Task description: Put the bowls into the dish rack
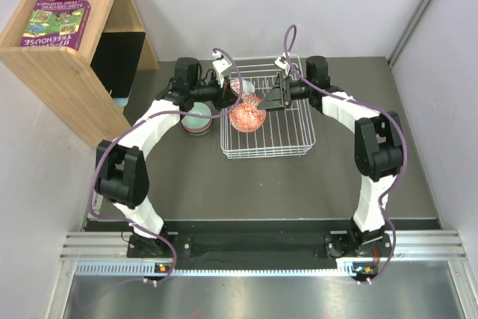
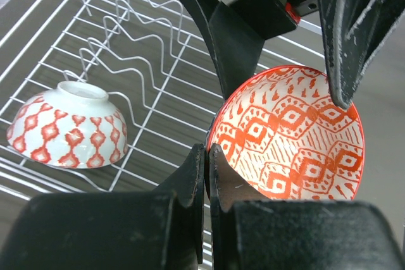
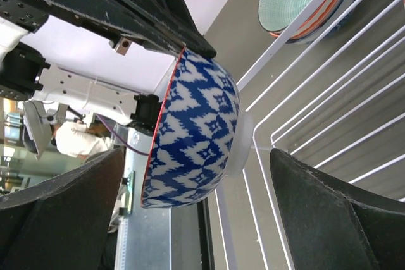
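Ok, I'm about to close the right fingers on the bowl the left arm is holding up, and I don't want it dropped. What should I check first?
1. Grip: left fingers shut on the rim of the held bowl: ok.
2. Straddle: right fingers open, one on each side of that bowl: ok.
3. Contact: right fingers centred on the bowl's wall: cannot tell.
4. Position: held bowl over the dish rack, not the table: ok.
5. Neighbour: upturned red-and-white bowl in the rack, apart from the held one: ok.
6. Firmness of the left pinch: cannot tell.
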### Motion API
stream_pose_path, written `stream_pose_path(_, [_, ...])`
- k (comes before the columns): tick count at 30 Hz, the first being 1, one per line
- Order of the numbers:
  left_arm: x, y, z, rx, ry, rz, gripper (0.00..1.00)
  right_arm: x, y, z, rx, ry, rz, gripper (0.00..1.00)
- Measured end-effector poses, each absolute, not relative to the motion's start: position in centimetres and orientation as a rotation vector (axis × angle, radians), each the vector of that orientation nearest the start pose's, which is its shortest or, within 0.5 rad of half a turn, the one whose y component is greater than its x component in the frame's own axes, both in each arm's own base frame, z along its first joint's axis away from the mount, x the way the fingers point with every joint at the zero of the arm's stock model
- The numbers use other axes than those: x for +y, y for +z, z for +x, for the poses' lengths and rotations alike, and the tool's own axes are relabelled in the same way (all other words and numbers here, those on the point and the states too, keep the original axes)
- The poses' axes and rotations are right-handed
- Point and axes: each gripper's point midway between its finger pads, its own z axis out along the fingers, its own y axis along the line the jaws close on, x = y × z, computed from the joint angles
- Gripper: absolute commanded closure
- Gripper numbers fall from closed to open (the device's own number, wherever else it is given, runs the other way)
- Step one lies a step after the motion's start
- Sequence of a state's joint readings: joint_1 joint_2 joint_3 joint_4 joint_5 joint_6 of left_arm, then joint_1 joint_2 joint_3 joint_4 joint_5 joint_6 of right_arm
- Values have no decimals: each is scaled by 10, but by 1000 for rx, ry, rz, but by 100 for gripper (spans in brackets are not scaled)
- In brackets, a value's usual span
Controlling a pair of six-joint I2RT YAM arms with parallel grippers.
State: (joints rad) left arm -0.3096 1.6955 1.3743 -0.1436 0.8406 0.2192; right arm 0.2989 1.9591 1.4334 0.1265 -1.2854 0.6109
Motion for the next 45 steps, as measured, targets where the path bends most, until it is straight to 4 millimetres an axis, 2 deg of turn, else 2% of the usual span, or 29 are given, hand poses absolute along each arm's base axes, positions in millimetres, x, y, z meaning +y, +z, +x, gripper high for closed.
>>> stream_pose_path(10, [-257, 230, 410, 1715, -846, 994, 100, 304, 211, 365, 2011, 1832, -662, 7])
stream_pose_path(19, [-257, 230, 410, 1717, -835, 993, 100, 311, 203, 357, 2019, 1903, -687, 19])
stream_pose_path(29, [-256, 238, 408, 1698, -824, 993, 100, 309, 206, 342, 1965, 2078, -724, 17])
stream_pose_path(40, [-255, 255, 402, 1658, -820, 995, 100, 306, 224, 335, 1918, 2100, -785, 17])
stream_pose_path(45, [-254, 250, 399, 1664, -822, 994, 100, 306, 221, 336, 1915, 2111, -785, 13])
